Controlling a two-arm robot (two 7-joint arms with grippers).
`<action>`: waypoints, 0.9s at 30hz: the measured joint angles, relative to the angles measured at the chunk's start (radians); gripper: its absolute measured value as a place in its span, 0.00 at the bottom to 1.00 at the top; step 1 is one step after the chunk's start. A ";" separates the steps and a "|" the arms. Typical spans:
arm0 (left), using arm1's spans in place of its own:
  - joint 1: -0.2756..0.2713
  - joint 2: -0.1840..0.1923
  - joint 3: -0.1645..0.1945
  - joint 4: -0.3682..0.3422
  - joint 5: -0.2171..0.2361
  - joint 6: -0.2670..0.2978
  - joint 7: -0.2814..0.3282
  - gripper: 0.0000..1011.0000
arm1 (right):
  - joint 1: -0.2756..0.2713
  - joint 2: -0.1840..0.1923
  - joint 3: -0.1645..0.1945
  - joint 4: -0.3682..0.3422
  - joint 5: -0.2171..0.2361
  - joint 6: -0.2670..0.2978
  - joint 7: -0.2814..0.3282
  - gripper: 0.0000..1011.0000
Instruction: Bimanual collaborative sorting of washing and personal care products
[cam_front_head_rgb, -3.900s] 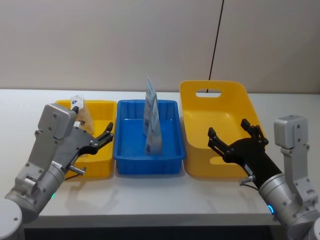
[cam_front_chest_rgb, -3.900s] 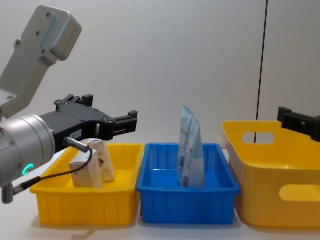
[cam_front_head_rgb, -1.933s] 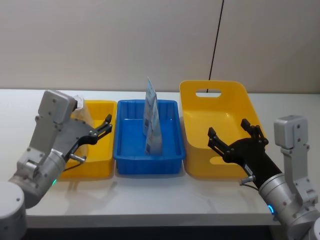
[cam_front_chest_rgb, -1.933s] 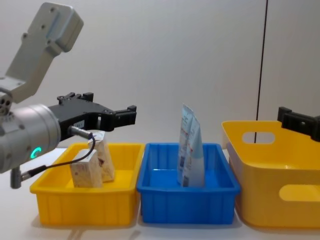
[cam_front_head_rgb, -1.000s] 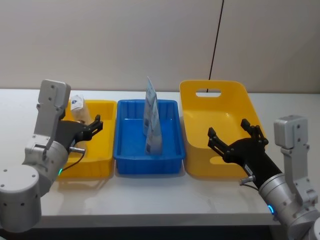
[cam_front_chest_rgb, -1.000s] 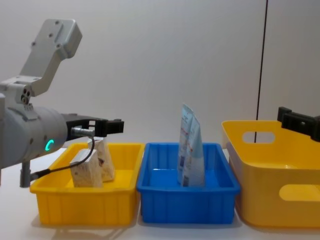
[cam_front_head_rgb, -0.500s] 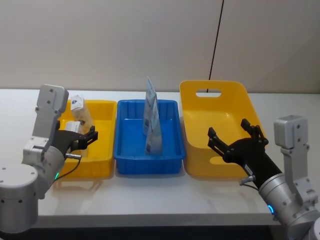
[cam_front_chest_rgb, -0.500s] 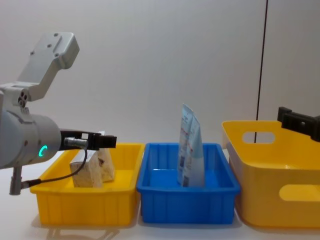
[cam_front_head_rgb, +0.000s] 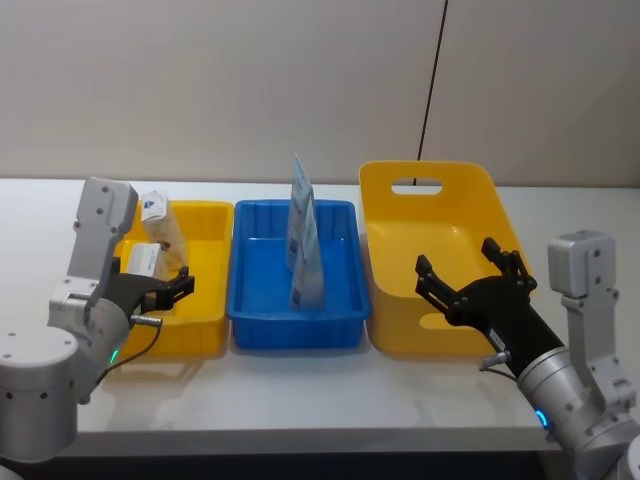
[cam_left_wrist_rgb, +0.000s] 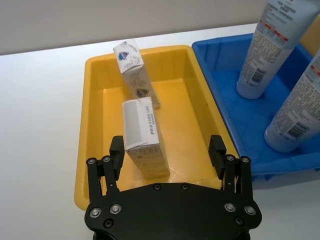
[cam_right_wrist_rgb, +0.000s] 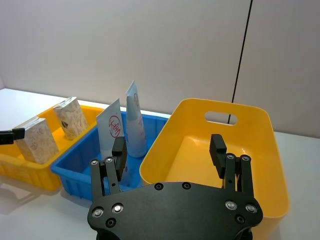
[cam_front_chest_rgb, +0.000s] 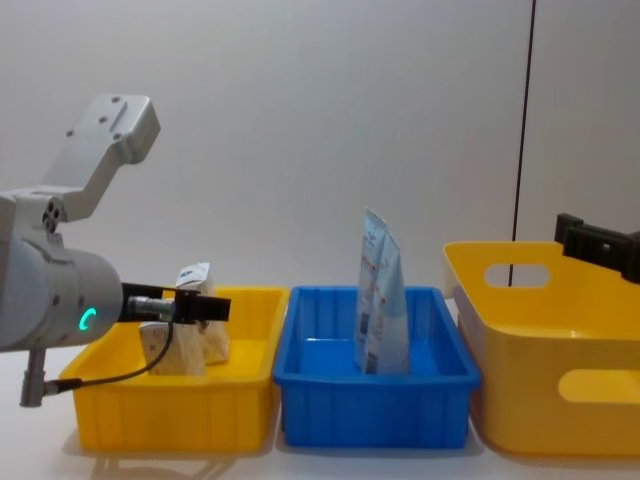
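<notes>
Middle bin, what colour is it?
The middle bin is blue; head view shows it best.

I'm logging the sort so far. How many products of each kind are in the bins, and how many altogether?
Speckled block packs: 2
Pale-blue-and-white pouches: 2
Total: 4

Head view downward, chest view level, wrist views close; blue bin (cam_front_head_rgb: 298, 333) shared.
</notes>
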 joint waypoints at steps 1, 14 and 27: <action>-0.001 -0.001 -0.001 0.004 0.000 0.000 -0.001 0.99 | 0.000 0.000 0.000 0.000 0.000 0.000 0.000 0.99; -0.017 -0.021 -0.020 0.074 -0.006 -0.027 -0.016 0.99 | 0.000 0.000 0.000 0.000 0.000 0.000 0.000 0.99; -0.032 -0.034 -0.039 0.129 -0.005 -0.065 -0.028 0.99 | 0.000 0.000 0.000 0.000 0.000 0.000 0.000 0.99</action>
